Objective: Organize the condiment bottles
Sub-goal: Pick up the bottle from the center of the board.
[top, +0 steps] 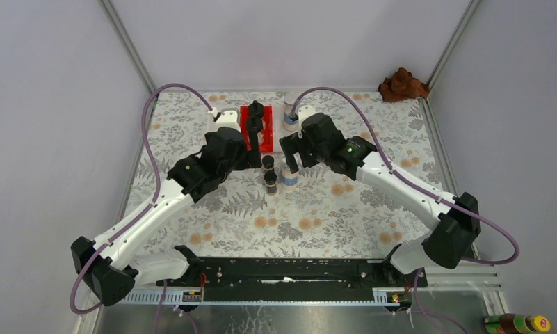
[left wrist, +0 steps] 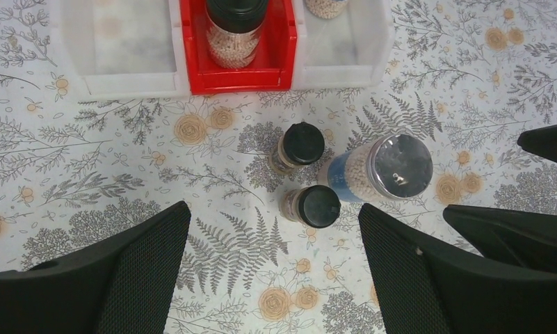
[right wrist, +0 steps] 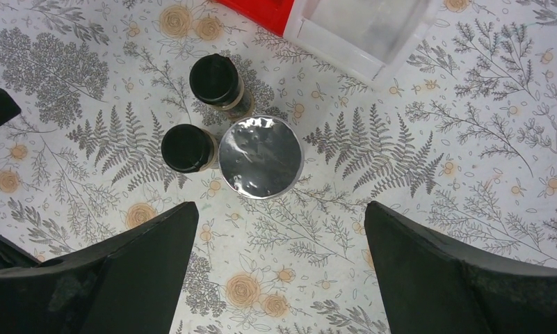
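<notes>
Two slim dark-brown jars with black caps [top: 268,162] [top: 270,182] stand on the floral tabletop beside a silver-lidded blue-label jar [top: 289,175]. In the left wrist view the slim jars [left wrist: 300,146] [left wrist: 312,207] and the silver-lidded jar [left wrist: 393,169] lie just ahead of my open, empty left gripper [left wrist: 274,216]. My right gripper [right wrist: 281,209] is open and empty just short of the silver lid [right wrist: 260,156]. Two clear jars with black domed caps [top: 255,108] [top: 255,126] stand in the red bin [top: 245,129]. The second silver-lidded jar [top: 290,118] stands in the right white bin.
White bins flank the red bin [left wrist: 192,73], an empty one on the left [left wrist: 122,80] and one on the right [left wrist: 352,66]. A brown crumpled cloth [top: 402,85] lies at the back right corner. A brown yellow-capped bottle [top: 515,323] lies off the table, front right.
</notes>
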`<state>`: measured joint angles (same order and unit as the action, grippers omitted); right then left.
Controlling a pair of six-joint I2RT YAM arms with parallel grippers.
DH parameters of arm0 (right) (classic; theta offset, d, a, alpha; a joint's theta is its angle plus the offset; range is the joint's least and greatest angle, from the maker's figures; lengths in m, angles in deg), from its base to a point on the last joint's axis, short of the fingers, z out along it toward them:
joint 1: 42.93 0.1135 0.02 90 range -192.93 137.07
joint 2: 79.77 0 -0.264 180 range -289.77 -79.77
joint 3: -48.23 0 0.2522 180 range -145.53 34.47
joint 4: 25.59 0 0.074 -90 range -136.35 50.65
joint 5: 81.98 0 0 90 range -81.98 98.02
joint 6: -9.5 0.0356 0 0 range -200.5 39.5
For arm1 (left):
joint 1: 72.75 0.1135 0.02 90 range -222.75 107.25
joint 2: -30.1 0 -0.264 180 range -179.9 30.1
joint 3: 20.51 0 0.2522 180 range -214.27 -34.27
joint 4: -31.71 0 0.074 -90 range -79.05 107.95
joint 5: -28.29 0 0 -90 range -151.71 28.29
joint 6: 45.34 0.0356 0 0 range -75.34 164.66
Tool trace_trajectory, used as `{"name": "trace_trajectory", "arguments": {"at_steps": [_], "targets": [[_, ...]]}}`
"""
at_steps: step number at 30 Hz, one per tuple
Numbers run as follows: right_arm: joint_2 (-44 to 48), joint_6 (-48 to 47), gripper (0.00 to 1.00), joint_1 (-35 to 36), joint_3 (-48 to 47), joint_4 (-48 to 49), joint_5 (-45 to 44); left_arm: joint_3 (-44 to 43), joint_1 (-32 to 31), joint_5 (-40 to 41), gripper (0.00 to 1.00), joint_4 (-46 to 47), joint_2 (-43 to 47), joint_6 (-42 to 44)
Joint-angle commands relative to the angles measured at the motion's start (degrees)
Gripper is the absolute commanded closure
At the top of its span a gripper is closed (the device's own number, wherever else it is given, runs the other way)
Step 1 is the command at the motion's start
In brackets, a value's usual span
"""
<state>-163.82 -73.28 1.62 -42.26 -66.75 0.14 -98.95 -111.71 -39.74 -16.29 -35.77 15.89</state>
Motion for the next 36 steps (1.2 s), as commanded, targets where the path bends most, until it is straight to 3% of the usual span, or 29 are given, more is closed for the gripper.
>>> {"name": "trace_trajectory", "arguments": {"at_steps": [1,36], "targets": [[-1.38,0.48,0.03,0.78,-0.51,2.01,0.38,1.05,-0.37,0.69,0.05,1.83,1.35,1.0],[-10.35,-0.34,0.07,1.71,-2.61,4.37,3.83,1.86,-0.36,2.4,0.05,1.71,1.86,2.72]]}}
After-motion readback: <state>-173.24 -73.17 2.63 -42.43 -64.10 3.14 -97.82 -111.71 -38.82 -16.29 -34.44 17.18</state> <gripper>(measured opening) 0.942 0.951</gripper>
